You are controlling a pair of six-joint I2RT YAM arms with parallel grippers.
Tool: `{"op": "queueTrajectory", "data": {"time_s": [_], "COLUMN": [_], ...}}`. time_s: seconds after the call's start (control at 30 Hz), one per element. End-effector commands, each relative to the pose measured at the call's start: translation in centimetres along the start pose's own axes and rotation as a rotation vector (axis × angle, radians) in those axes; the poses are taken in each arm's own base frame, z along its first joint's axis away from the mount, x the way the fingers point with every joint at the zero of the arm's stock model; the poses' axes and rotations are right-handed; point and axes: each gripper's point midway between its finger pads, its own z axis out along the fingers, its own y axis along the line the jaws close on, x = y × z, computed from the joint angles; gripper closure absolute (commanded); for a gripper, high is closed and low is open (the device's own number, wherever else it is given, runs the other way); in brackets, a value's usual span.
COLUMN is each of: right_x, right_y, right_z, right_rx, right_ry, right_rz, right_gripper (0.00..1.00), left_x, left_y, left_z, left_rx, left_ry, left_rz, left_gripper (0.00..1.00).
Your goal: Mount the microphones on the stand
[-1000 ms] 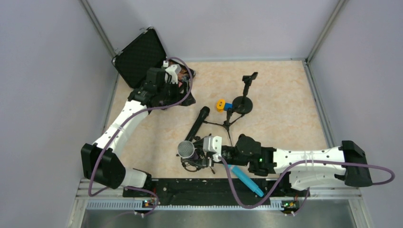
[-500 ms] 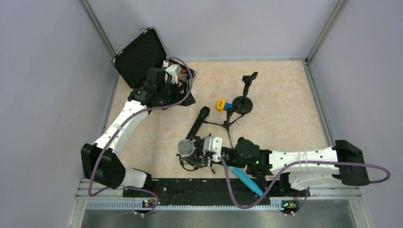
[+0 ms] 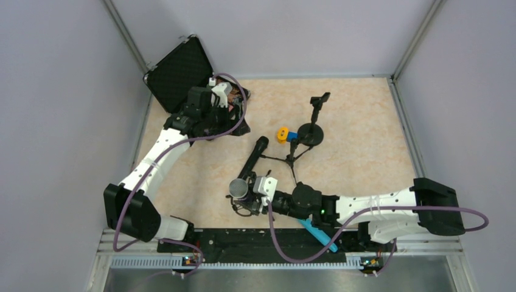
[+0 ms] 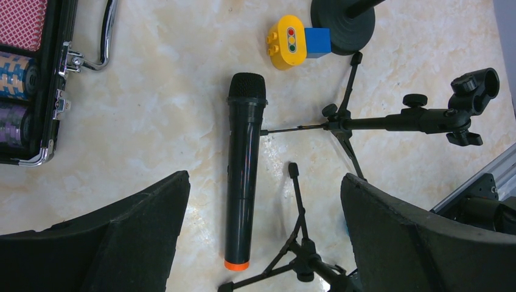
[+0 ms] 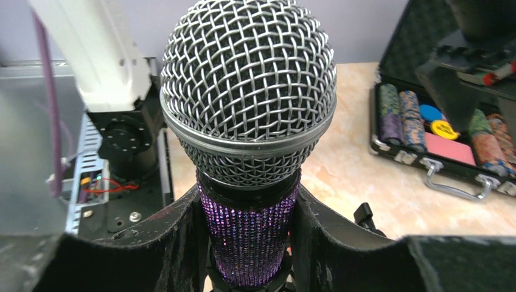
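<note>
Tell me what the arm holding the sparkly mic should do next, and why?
Probably lower the purple mic slightly, into the small stand beneath it. The right gripper is shut on its body, grille up, with the stand's legs showing just below. Whether the mic is already seated cannot be seen.

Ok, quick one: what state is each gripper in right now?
Left gripper: open, holding nothing.
Right gripper: closed on the purple microphone.
</note>
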Motion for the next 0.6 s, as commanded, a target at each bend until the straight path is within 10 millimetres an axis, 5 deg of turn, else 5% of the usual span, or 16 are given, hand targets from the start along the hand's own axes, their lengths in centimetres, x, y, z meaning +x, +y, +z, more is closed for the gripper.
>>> {"op": "queueTrajectory", "data": {"time_s": [0.0, 0.3, 0.47, 0.57], "right_x": [-0.2, 0.9, -0.7, -2.4], "right_y": [-3.2, -2.9, -2.9, -2.9], "right_z": [-0.2, -0.2, -0.3, -0.5], "right_rx": [0.172, 0.175, 0.16, 0.151], "right_ry": [-0.01, -0.04, -0.056, -0.079], "right_rz": [-0.002, 0.012, 0.024, 0.052], "right_gripper": [1.0, 0.96, 0.47, 0.27], "left_x": [-1.5, -1.4, -1.4, -1.4], "left_y": [-0.4, -0.5, -0.5, -0.6], "left_z": [-0.5, -0.5, -0.5, -0.6], "left_rx": [0.007, 0.01, 0.012, 0.015], "left_ry": [-0.043, -0.04, -0.041, -0.044], "left_rz": [0.027, 0.027, 0.027, 0.028], "left_gripper": [0.02, 0.02, 0.02, 0.02]}}
